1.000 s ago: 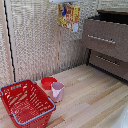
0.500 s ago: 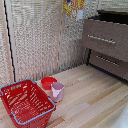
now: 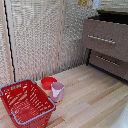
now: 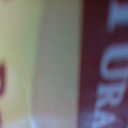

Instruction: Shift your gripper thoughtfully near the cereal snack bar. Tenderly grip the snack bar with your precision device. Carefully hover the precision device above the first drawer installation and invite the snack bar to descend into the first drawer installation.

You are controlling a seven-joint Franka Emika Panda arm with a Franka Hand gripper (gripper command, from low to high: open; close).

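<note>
Only the lower edge of the cereal snack bar (image 3: 88,3) shows, as a yellow and orange strip at the very top of the exterior view. It hangs in the air, just to that view's left of the brown dresser. Its print fills the wrist view: the cereal snack bar (image 4: 60,65) shows there as yellow, pale and dark red bands with white letters, pressed close to the camera. My gripper's fingers are hidden in both views, and the carton hanging aloft means they are shut on it. The first drawer installation (image 3: 105,40) has a dark gap above its front.
A like brown drawer (image 3: 107,62) sits below the top one. On the wooden floor stand a red wire basket (image 3: 25,102), a pink cup (image 3: 57,91) and a red bowl (image 3: 48,81) behind it. A pale woven screen (image 3: 40,35) backs the scene.
The carton has risen over the last second, from fully in sight near the top of the exterior view to almost out of the frame.
</note>
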